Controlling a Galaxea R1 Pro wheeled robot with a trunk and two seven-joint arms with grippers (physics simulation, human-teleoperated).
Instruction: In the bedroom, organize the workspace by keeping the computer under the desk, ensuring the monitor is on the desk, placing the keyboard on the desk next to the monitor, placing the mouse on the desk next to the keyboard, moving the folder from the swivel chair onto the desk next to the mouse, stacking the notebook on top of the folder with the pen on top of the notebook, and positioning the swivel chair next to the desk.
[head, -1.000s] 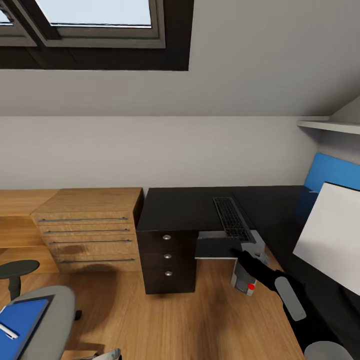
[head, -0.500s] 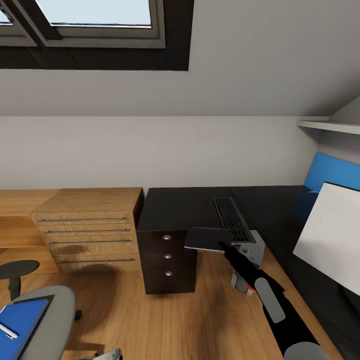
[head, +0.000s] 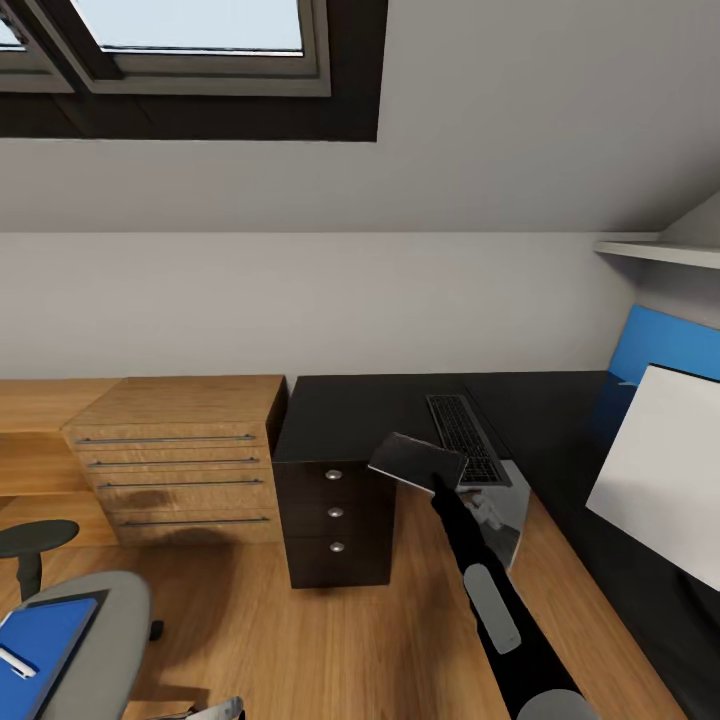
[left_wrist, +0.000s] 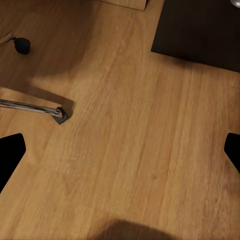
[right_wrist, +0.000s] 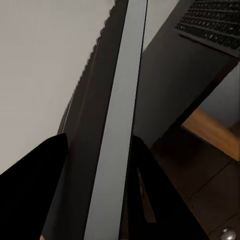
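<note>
Right gripper (head: 437, 482) clamps a thin, flat, dark grey slab with a pale edge, probably the notebook (head: 418, 461); fingers (right_wrist: 37, 180) closed on it, slab tilted above the worktop's front edge. Desk (head: 370, 412): matte black worktop, dark pedestal with 3 round-knobbed drawers. Keyboard (head: 465, 437) lies flat on it, dark keys, silvery rim, just beside the slab. Monitor (head: 660, 470) shows its smooth white screen. Pale grey computer (head: 500, 515) stands on the wood-plank floor (left_wrist: 130, 125) under the desk. Blue folder (head: 40, 640) with white pen (head: 15, 662) rests on the grey swivel chair (head: 100, 640). Left gripper (left_wrist: 120, 155) fingers spread wide over bare floor.
</note>
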